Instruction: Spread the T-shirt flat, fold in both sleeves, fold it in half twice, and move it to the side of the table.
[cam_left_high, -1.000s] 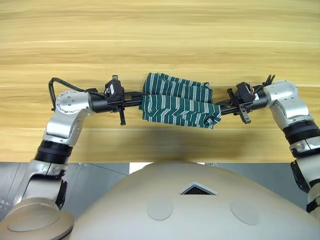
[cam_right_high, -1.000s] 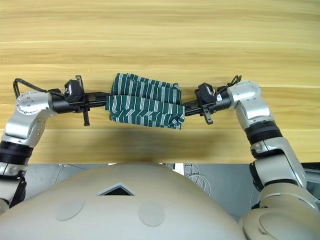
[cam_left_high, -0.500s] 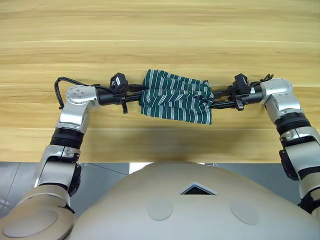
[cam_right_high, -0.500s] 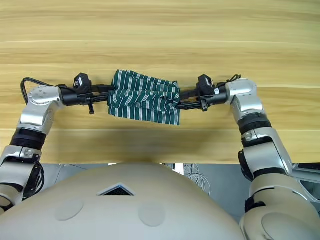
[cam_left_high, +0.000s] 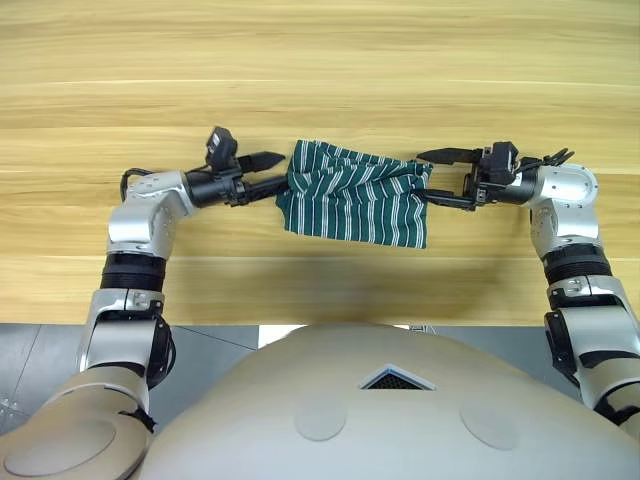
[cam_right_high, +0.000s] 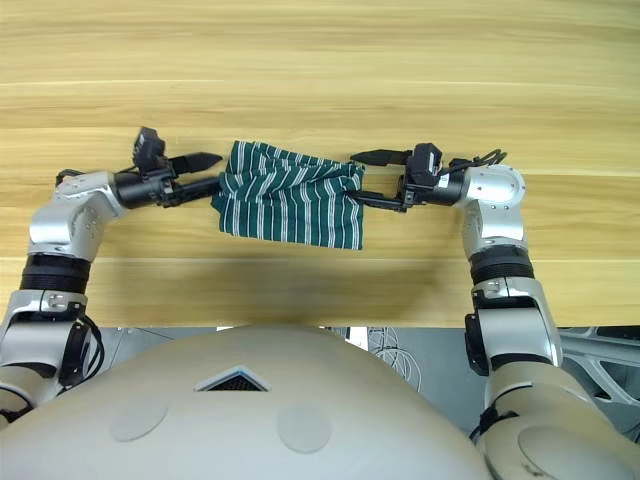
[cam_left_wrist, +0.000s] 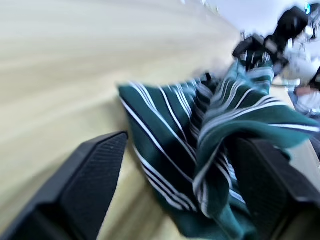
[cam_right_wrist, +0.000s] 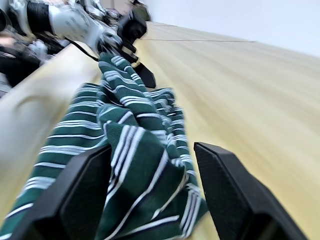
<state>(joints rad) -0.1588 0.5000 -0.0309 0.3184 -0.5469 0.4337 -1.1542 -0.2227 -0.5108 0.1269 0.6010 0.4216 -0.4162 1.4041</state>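
Observation:
The green T-shirt (cam_left_high: 350, 195) with white stripes lies bunched in a crumpled band near the table's front edge. My left gripper (cam_left_high: 280, 170) is at its left end, open, with one finger above the cloth edge and the other partly under it. My right gripper (cam_left_high: 424, 176) is at the right end, also open, its fingers straddling the cloth. In the left wrist view the T-shirt (cam_left_wrist: 210, 150) fills the gap between the spread fingers (cam_left_wrist: 85, 185) and drapes over one of them. The right wrist view has folds of the T-shirt (cam_right_wrist: 135, 165) between its fingers (cam_right_wrist: 230, 195).
The wooden table (cam_left_high: 320, 60) stretches bare behind and to both sides of the shirt. Its front edge (cam_left_high: 320, 322) runs close below the shirt and my arms.
Both grippers were shut on the shirt's ends and now stand open. The wrists have turned and the forearms have drawn in towards each other. The shirt has slackened.

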